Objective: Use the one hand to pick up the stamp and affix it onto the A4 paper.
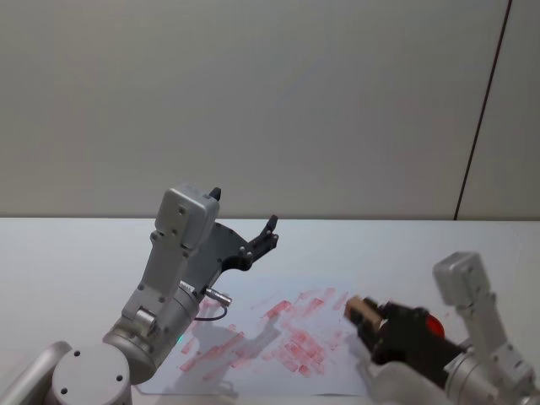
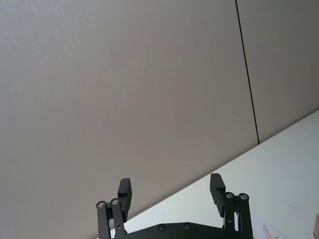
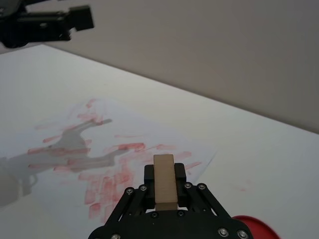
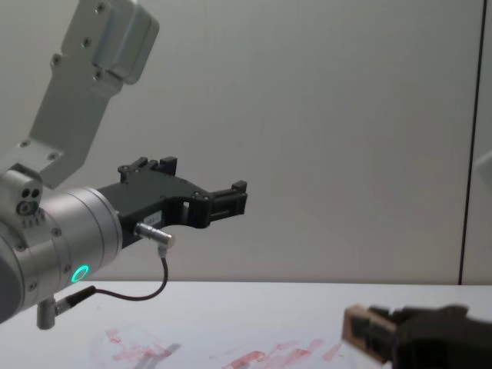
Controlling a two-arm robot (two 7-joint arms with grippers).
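1. The right gripper (image 1: 366,315) comes in low from the right side of the table (image 1: 76,253), and its two black fingers are pinching the stamp (image 1: 360,310) between them.
2. The stamp is a small pale wooden block. It sticks out past the fingertips, with its free end pointing towards the middle of the table.
3. In the right wrist view the block (image 3: 163,181) sits squarely in the gap between the fingers, gripped on both sides.
4. The stamp is held over the right-hand edge of the paper (image 1: 245,371). From the chest view it looks lifted a little off the sheet, though I cannot tell for certain.
5. The paper lies flat on the table in front of the robot. It is white and covered with red and pink smears and short stamped bars, thickest towards its middle and right.
6. A small red round thing (image 1: 434,325) rests on the table just beside the right gripper, on the side away from the paper.
7. The left gripper (image 1: 265,238) is raised well above the table on the left, pointing forward and up towards the grey wall (image 1: 270,101).
8. Its fingers are spread wide with nothing between them.
9. A green light glows on the silver wrist (image 4: 77,231) behind the left gripper.
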